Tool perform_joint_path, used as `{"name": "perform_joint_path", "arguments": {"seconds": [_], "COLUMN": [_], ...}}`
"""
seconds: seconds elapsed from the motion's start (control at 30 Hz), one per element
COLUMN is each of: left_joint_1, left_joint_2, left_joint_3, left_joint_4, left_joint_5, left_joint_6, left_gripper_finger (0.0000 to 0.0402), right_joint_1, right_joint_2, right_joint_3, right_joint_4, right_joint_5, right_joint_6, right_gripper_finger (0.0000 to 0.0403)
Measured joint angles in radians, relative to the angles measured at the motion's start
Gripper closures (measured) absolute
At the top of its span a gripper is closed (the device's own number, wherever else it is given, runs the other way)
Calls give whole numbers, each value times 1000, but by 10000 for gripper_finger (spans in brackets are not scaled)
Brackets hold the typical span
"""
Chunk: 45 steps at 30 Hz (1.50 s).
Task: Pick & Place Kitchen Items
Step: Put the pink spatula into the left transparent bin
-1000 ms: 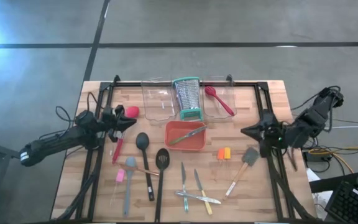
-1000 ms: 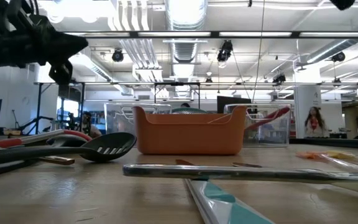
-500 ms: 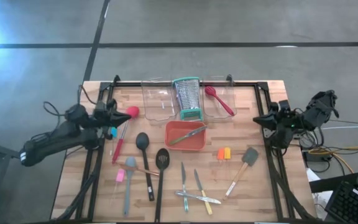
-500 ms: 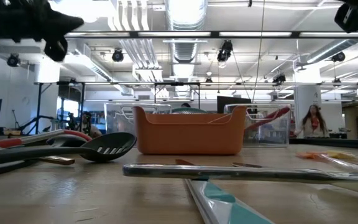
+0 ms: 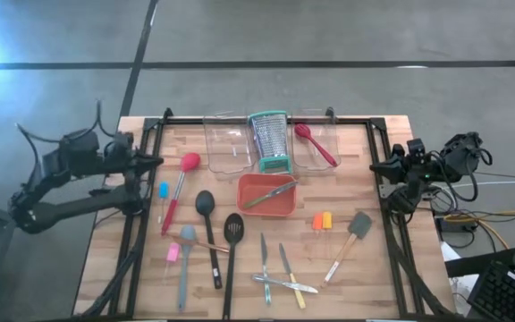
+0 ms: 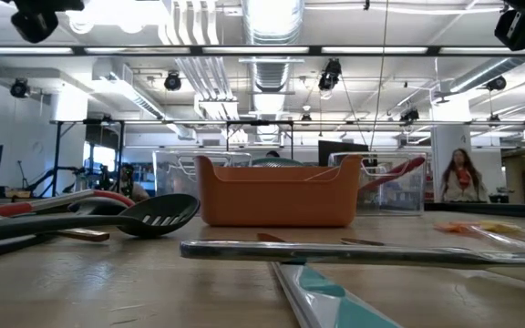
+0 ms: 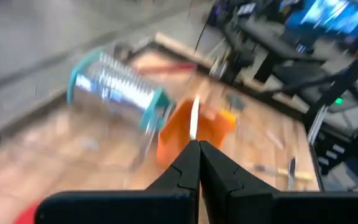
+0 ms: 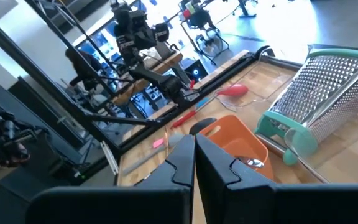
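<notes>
At table edges, left gripper [image 5: 155,162]; right gripper [image 5: 375,167]; both closed, empty

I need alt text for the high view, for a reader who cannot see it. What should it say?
Seen from above, a wooden table carries many scattered kitchen utensils around an orange tray that holds one utensil, with a steel grater between two clear bins behind it. The left gripper and right gripper, both shut and empty, are at the table's side edges.

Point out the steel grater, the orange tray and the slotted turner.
steel grater [image 5: 269,136], high view, on its perforated face.
orange tray [image 5: 249,204], high view, on bare floor by its left wall.
slotted turner [image 5: 233,227], high view, on its slotted head.
</notes>
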Motion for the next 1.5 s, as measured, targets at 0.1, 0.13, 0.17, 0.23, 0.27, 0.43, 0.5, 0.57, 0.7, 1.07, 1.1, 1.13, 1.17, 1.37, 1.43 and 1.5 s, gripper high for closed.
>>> {"name": "perform_joint_path", "arguments": {"seconds": [0.1, 0.13, 0.17, 0.23, 0.27, 0.43, 0.5, 0.57, 0.7, 1.07, 1.1, 1.13, 1.17, 1.37, 1.43, 1.5], "left_joint_1": [-9, -17, -29, -70, -99, -340, -473, -616, -869, -1102, -1102, -1102, -1102, -1104, -1104, -1105], "left_joint_2": [95, 126, 153, 198, 216, 294, 329, 367, 437, 548, 553, 554, 553, 588, 601, 618], "left_joint_3": [63, 81, 95, 119, 128, 149, 149, 149, 149, 143, 140, 138, 136, 89, 64, 37], "left_joint_4": [-117, -149, -177, -204, -200, -176, -173, -173, -173, -211, -222, -236, -249, -252, -248, -246], "left_joint_5": [14, 23, 29, 35, 35, -38, -99, -175, -348, -290, -288, -288, -288, -249, -202, -162], "left_joint_6": [-6, -7, -5, 12, 15, 16, 9, -17, -122, -575, -605, -639, -669, -785, -811, -832], "left_gripper_finger": [395, 395, 395, 395, 395, 395, 395, 396, 396, 382, 380, 377, 373, 329, 305, 281], "right_joint_1": [0, 0, 0, 0, 0, 0, 0, 0, 0, 0, 0, 0, 0, 0, 0, 0], "right_joint_2": [0, 0, 0, 0, 0, 0, 0, 0, 0, 0, 0, 0, 0, 0, 0, 0], "right_joint_3": [0, 0, 0, -1, -1, -1, -1, -1, -1, -1, -1, -1, -1, -1, -1, -1], "right_joint_4": [0, 0, 0, 0, 0, 0, 0, 0, 0, 0, 0, 0, 0, 0, 0, 0], "right_joint_5": [0, 0, 0, 0, 0, 0, 0, 0, 0, 0, 0, 0, 0, 0, 0, 0], "right_joint_6": [0, 0, 0, 0, 0, 0, 0, 0, 0, 0, 0, 0, 0, 0, 0, 0], "right_gripper_finger": [394, 394, 394, 394, 394, 394, 394, 394, 394, 394, 394, 394, 394, 394, 394, 394]}}
